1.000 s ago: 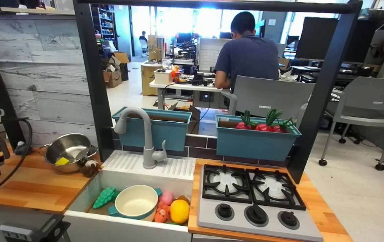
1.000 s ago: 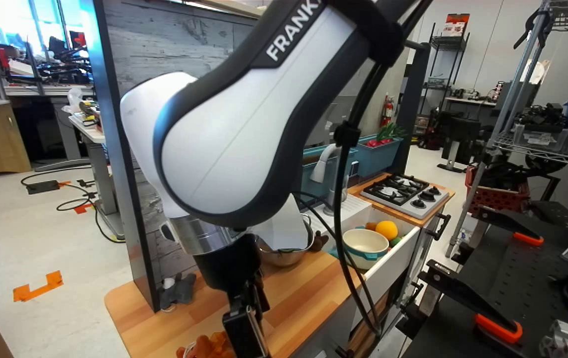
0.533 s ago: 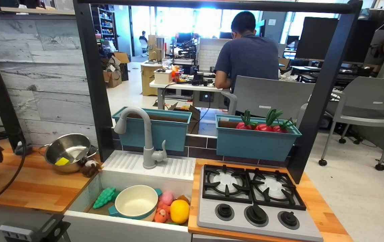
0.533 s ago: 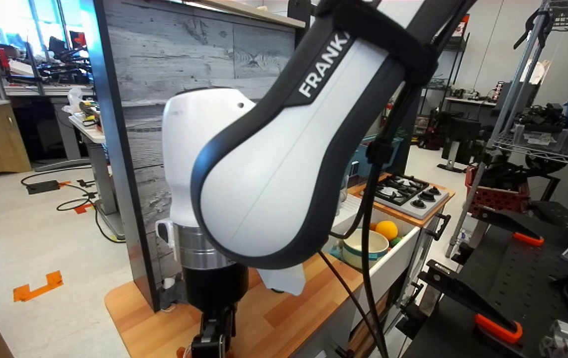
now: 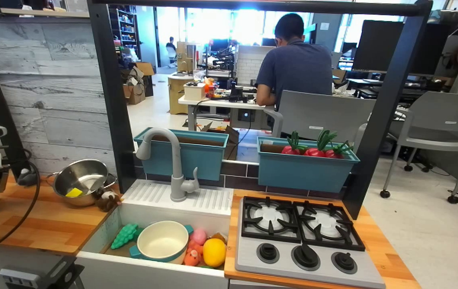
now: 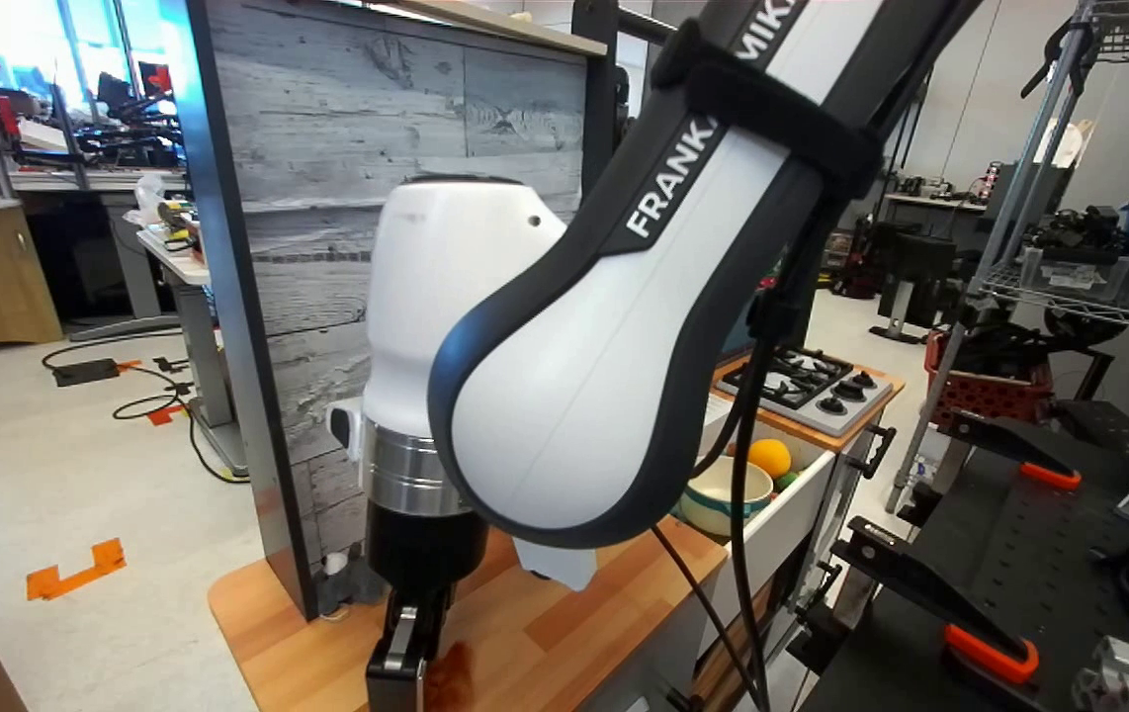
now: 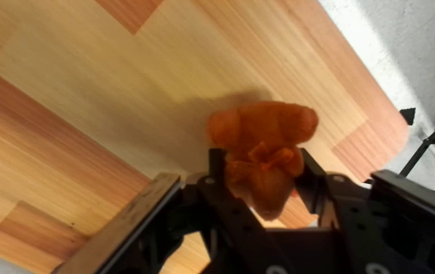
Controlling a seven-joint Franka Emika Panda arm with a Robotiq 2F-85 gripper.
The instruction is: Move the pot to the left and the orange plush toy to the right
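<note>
it's the orange plush toy (image 7: 263, 152) in the jaws, which are closing from both sides, near the rounded corner of the bench (image 7: 126, 68) in the wrist view! over in an exterior view, the silver pot (image 5: 92, 174) sits on that same bench near the sink (image 5: 213, 218), something yellow (image 5: 73, 192) inside it, a brown toy (image 5: 108, 200) between pot and sink.

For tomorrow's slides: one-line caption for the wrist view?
Wrist view: gripper closing on the orange plush toy from both sides, wooden countertop below, its rounded corner at right.
</note>
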